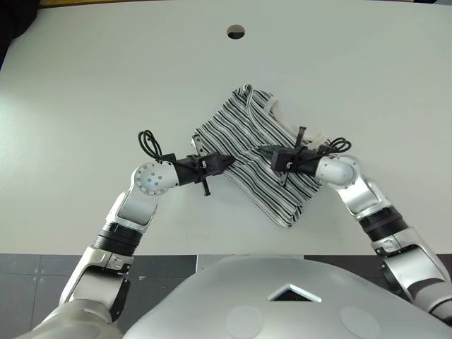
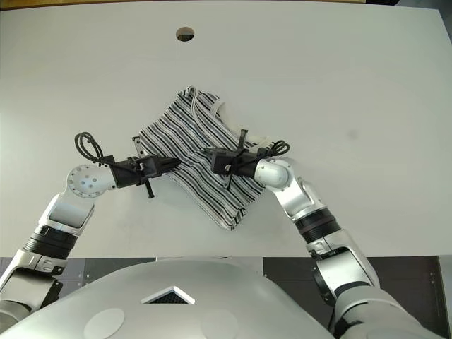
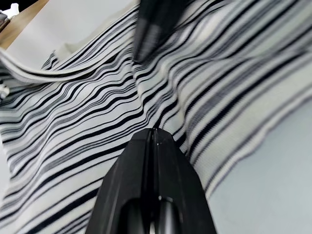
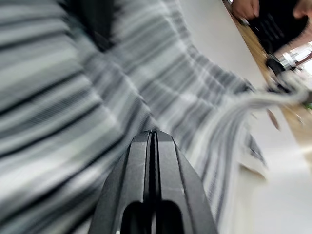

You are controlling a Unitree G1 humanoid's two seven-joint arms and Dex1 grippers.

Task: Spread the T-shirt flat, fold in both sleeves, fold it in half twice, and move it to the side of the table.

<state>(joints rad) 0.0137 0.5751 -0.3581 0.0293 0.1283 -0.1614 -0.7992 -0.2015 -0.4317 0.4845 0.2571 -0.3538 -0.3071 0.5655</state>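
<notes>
White desk (image 1: pixel 85 85) with a small round hole (image 1: pixel 236 32) at its far side; striped T-shirt (image 1: pixel 240 131) near the middle, already spread and partly folded.

From the left: left gripper (image 1: pixel 229 162), fingers pressed together, tip touching the shirt's left edge and pointing right. Then the T-shirt itself, mostly flat, long axis running far to near and slanting rightward at the near end, collar toward the far end. Then right gripper (image 1: pixel 265 150), fingers likewise closed, lying on the cloth's right half and pointing left at its partner. Cannot tell whether either pinches fabric. Both arms equally near, tips close together, so probably folding the cloth over. Plenty of plain desk on both sides.
</notes>
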